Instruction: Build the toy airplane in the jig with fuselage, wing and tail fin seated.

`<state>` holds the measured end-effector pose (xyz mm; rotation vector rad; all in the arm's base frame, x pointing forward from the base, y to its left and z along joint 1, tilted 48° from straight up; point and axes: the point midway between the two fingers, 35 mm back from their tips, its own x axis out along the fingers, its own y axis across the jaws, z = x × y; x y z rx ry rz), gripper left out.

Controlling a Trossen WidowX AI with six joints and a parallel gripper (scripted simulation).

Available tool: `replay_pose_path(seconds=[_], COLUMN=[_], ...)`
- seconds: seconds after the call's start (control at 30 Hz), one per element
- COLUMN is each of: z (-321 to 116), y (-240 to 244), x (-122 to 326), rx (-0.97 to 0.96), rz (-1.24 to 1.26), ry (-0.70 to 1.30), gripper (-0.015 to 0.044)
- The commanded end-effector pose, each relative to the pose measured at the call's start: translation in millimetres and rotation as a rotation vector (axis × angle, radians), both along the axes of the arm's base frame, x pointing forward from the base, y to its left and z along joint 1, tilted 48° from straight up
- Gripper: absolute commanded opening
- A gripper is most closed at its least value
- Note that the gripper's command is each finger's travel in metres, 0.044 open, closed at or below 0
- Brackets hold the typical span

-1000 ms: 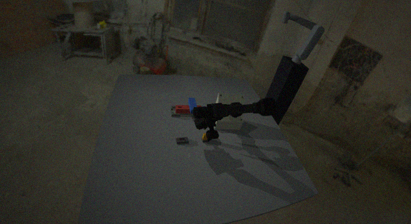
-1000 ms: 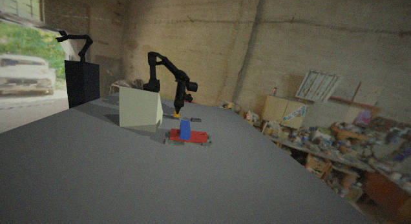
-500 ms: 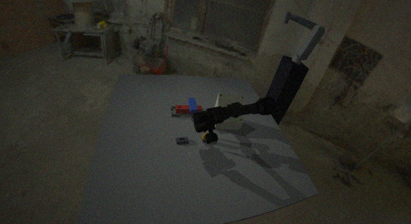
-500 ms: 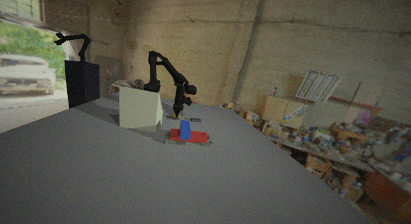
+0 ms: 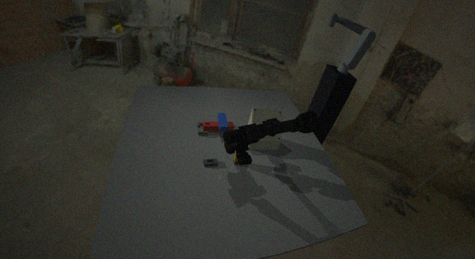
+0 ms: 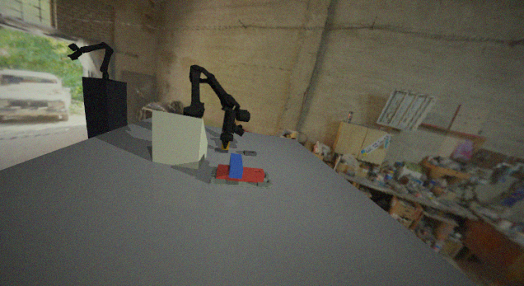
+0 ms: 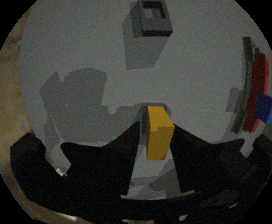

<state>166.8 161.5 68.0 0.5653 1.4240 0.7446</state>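
The red fuselage (image 5: pixel 210 127) (image 6: pixel 252 175) (image 7: pixel 258 75) lies flat in the grey cradle (image 5: pixel 207 133) (image 7: pixel 247 60). The blue wing (image 5: pixel 222 122) (image 6: pixel 236 166) (image 7: pixel 265 108) sits across the top of the fuselage. The yellow tail fin (image 5: pixel 235 157) (image 6: pixel 227 147) (image 7: pixel 159 145) stands apart from them, low at the table. My gripper (image 6: pixel 225 143) (image 7: pixel 153 124) is partly closed around the fin, one finger on each side. In the wrist view a narrow gap shows beside the left fingertip, and the right fingertip is very close to the fin. The fin's lower end is hidden.
A small grey block with a square opening (image 5: pixel 210 162) (image 6: pixel 249 152) (image 7: pixel 156 24) lies near the fin. A large pale box (image 5: pixel 265 115) (image 6: pixel 177 135) stands between the arm's base and the cradle. A black pedestal (image 5: pixel 332 92) (image 6: pixel 105 104) with another arm stands behind the table.
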Motion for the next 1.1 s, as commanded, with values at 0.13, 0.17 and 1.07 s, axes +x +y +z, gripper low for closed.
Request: replay_pose_path(seconds=[0.13, 0.17, 1.07], z=[-1.4, -1.4, 27.8], y=[-0.5, -0.5, -42.2], x=[0.2, 0.2, 10.2], rx=[-0.006, -0.006, -0.056], rz=[-0.004, -0.004, 0.021], ry=[0.003, 0.003, -0.004], gripper=[0.0039, 0.0032, 0.0])
